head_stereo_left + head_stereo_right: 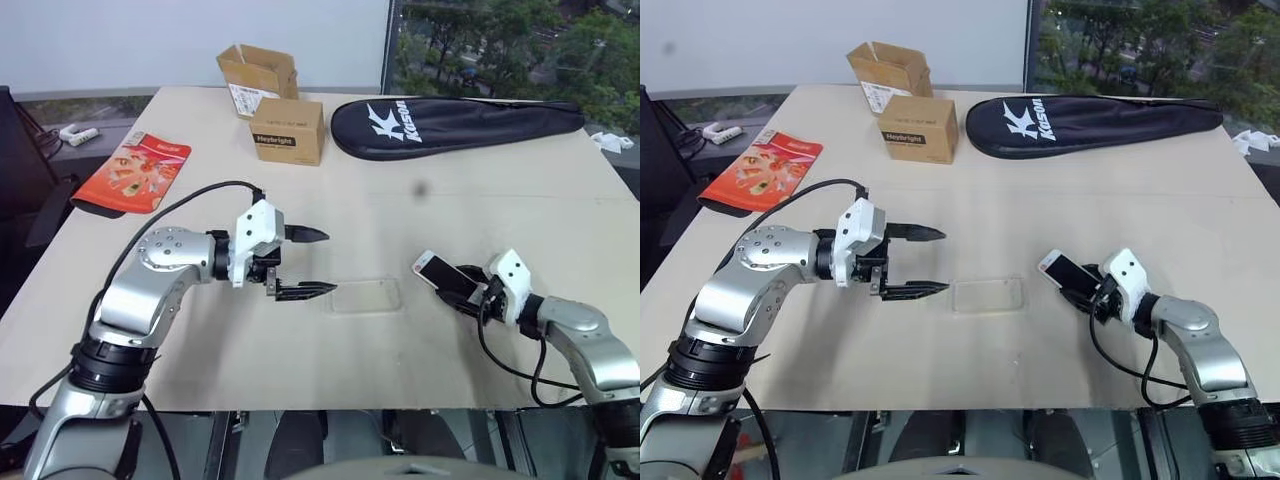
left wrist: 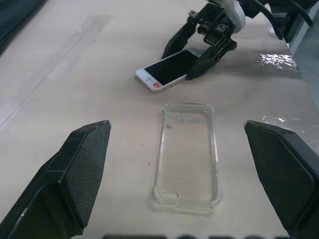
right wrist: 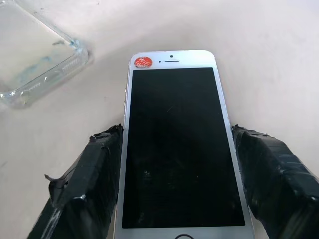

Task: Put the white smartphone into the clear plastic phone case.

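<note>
The white smartphone [image 3: 174,99], black screen up with a red sticker at its far end, lies tilted at the table's right, its free end pointing toward the case. My right gripper [image 1: 455,281] is shut on it, with a black finger [image 3: 94,174] pressed against each long side. The clear plastic phone case [image 1: 366,296] lies flat and empty on the table's middle, a short way left of the phone. My left gripper [image 1: 328,262] hovers just left of the case, open wide, its fingers pointing at the case with nothing between them.
Two cardboard boxes [image 1: 288,130] stand at the back, with a black racket bag [image 1: 450,125] to their right. A red packet [image 1: 133,172] lies at the table's left edge. Bare tabletop [image 1: 400,220] surrounds the case and phone.
</note>
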### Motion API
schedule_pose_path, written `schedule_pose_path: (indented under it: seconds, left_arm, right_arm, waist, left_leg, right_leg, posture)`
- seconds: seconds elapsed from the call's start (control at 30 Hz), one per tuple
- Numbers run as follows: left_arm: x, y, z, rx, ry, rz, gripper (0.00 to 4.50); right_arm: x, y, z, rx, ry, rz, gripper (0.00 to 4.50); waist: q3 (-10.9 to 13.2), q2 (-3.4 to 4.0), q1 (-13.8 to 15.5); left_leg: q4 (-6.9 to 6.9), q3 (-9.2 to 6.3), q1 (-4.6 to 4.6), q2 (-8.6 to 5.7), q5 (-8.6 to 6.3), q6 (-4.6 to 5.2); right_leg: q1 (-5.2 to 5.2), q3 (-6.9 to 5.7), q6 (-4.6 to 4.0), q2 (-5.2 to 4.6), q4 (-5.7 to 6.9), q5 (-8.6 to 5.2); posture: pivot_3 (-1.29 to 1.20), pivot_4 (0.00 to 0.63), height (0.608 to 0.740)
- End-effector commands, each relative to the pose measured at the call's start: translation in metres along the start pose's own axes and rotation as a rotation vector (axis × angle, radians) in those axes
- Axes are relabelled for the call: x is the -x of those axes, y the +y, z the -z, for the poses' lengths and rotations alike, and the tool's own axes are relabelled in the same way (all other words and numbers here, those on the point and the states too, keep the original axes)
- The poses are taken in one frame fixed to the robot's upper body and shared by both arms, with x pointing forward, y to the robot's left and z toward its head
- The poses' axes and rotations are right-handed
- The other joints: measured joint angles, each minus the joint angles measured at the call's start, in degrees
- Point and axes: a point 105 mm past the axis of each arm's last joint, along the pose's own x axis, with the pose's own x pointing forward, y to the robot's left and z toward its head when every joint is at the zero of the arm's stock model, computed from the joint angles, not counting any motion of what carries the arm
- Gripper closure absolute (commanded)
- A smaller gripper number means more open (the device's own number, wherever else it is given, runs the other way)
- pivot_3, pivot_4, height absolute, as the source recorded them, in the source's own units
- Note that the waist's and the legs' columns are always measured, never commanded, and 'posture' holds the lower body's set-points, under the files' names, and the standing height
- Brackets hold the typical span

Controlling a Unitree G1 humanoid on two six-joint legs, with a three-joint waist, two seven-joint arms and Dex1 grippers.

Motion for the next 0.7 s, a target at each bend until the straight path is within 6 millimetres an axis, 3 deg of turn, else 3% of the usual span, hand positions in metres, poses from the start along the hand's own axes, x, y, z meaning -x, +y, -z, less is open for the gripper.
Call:
schedule_pose_path:
  seconds: [0.03,0.23,0.53,0.63,0.7]
  left_arm:
    - [0.001,0.005,-0.008,-0.05,-0.009,-0.008,0.0]
    - [0.001,0.014,-0.009,-0.07,0.01,-0.021,0.0]
    - [-0.007,0.017,-0.014,-0.11,0.02,0.039,0.0]
    - [-0.015,0.017,-0.013,-0.126,0.043,0.064,0.81]
    - [-0.021,0.016,-0.011,-0.137,0.063,0.087,1.73]
  right_arm:
    - [-0.002,0.015,-0.045,0.097,-0.085,-0.119,1.55]
    - [-0.009,0.036,-0.065,0.226,-0.043,-0.325,1.55]
    - [-0.027,0.039,-0.068,0.424,0.047,-0.482,1.55]
    - [-0.033,0.041,-0.072,0.453,0.046,-0.505,1.55]
    - [-0.035,0.042,-0.073,0.462,0.046,-0.515,1.55]
  waist:
    - [0.1,0.16,-0.23]
    - [0.18,0.2,-0.22]
    - [0.27,0.26,-0.22]
    - [0.29,0.28,-0.24]
    - [0.29,0.28,-0.23]
  left_leg:
    - [0.0,0.0,-0.02,0.0,0.0,0.0]
    - [-0.11,-0.08,-0.17,0.0,0.0,0.0]
    - [-0.06,0.03,-0.23,-0.01,0.0,0.0]
    - [-0.06,0.01,-0.26,0.0,0.0,0.0]
    - [-0.06,0.01,-0.27,0.0,0.0,0.0]
  right_leg:
    - [-0.02,0.0,0.0,0.0,0.0,0.0]
    - [-0.21,-0.06,0.12,0.06,-0.01,0.05]
    - [-0.27,0.0,0.01,0.04,-0.03,-0.01]
    - [-0.31,-0.01,0.02,0.06,0.0,0.0]
    - [-0.33,0.0,0.07,0.06,0.01,0.02]
  posture:
    - [0.0,0.15,0.732]
    - [0.0,0.15,0.732]
    - [0.0,0.15,0.732]
    - [0.0,0.15,0.732]
    - [0.0,0.15,0.732]
